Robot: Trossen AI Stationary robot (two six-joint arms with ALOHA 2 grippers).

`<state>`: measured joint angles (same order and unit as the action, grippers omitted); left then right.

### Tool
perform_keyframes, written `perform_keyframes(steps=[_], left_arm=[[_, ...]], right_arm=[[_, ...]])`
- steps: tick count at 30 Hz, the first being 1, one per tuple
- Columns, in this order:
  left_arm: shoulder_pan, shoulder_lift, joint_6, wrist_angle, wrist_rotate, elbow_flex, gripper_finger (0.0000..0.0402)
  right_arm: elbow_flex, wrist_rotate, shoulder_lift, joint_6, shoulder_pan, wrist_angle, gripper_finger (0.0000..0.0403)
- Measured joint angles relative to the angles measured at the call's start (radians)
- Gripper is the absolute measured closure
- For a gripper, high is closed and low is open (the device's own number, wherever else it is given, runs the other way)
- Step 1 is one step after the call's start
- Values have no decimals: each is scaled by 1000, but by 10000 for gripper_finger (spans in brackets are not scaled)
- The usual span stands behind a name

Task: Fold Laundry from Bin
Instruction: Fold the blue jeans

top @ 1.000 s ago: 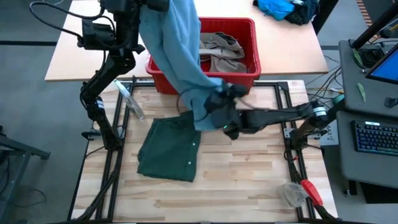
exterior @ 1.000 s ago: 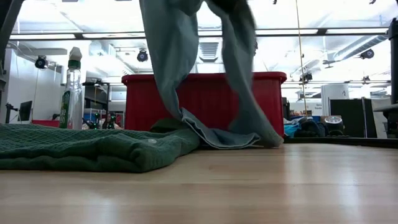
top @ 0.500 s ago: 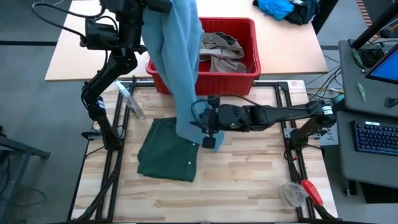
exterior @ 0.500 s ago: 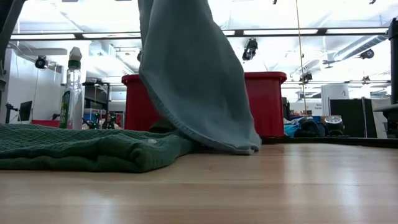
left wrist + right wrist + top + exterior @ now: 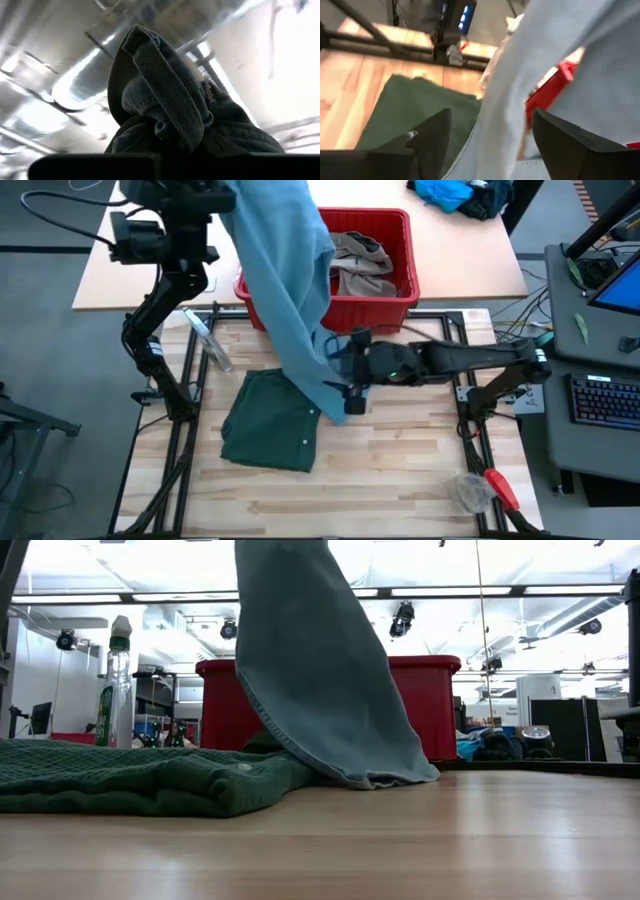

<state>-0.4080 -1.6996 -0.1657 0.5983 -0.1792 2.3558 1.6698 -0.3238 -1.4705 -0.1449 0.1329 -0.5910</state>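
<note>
The long light blue denim trousers (image 5: 290, 280) are held aloft by the left gripper (image 5: 165, 150), whose jaws are clamped on a bunched fold of the denim. The garment hangs from above the rear left of the table, in front of the bright red rectangular plastic bin (image 5: 385, 305), and its lower hem rests on the wooden table (image 5: 400, 470), touching the edge of the dark green shorts (image 5: 270, 420) laid flat there. A khaki-taupe garment (image 5: 355, 260) is seen lying inside the bin.

The right gripper (image 5: 347, 375) is positioned at the hanging leg near the hem; its fingers (image 5: 427, 137) are spread, with nothing gripped.

The step in hand is judged to be spreading out the lifted trousers for folding. A fresh hold on a lower edge by the right gripper appears to be required next.
</note>
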Motion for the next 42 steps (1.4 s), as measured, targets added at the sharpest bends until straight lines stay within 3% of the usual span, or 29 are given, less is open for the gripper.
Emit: perform_keyframes(steps=[2, 5, 8, 12, 19, 28, 32, 36, 42], left_arm=[[0, 13, 106, -2, 72, 0, 380], [0, 28, 315, -2, 259, 0, 380], [4, 31, 338, 2, 361, 0, 380], [8, 14, 255, -36, 326, 0, 380], [7, -45, 69, -122, 115, 0, 380], [6, -125, 52, -93, 109, -1, 380], [6, -139, 59, -74, 108, -1, 380], [6, -140, 122, -73, 110, -1, 380], [6, -138, 185, -65, 110, -1, 380]], right_arm=[[8, -9, 39, -4, 0, 4, 126], [17, -77, 102, -24, 0, 57, 114], [18, -100, 157, -78, 0, 188, 102], [18, -64, 190, -108, 0, 321, 79], [59, -79, 146, -91, -1, 316, 40], [180, -372, 52, -101, -52, 314, 37], [235, -417, 18, -97, -101, 286, 37], [302, -329, -20, -15, -175, 192, 37], [362, 145, -64, 149, -306, 126, 44]])
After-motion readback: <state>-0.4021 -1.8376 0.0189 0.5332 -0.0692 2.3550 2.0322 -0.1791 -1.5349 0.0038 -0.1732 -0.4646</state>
